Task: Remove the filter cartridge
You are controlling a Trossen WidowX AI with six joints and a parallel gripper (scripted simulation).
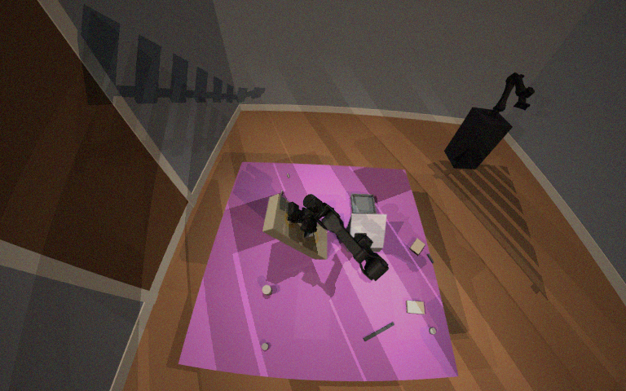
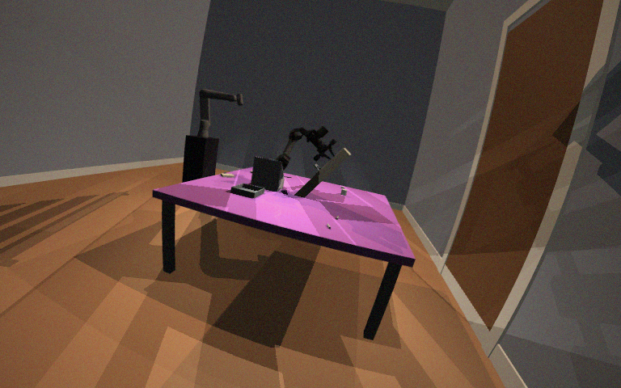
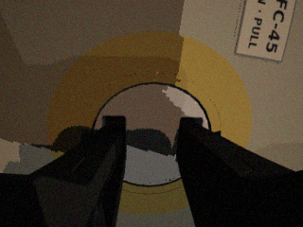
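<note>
The service panel [image 1: 272, 214] [image 2: 336, 164] [image 3: 272, 120] is a beige slab that leans on the table. The cartridge [image 3: 153, 101] shows in the wrist view as a pale round face inside a yellow ring [image 3: 227, 80], with a thin dark gap around it. It looks seated in the panel; its depth cannot be told. My gripper [image 3: 150, 128] [image 2: 323, 154] is open at the cartridge, its two fingertips at the face, where they hide the slots. In the top view the arm hides the cartridge. The tray [image 1: 352, 203] [image 2: 242, 192] is grey, shallow and away from the gripper.
An upright pale board [image 1: 368, 226] [image 2: 267, 174] stands beside the tray, near the arm. A printed label [image 3: 260, 28] is on the panel. Small blocks [image 1: 417, 246] [image 1: 415, 306], a dark bar [image 1: 378, 331] and pale cylinders [image 1: 266, 290] [image 1: 265, 346] lie about the table.
</note>
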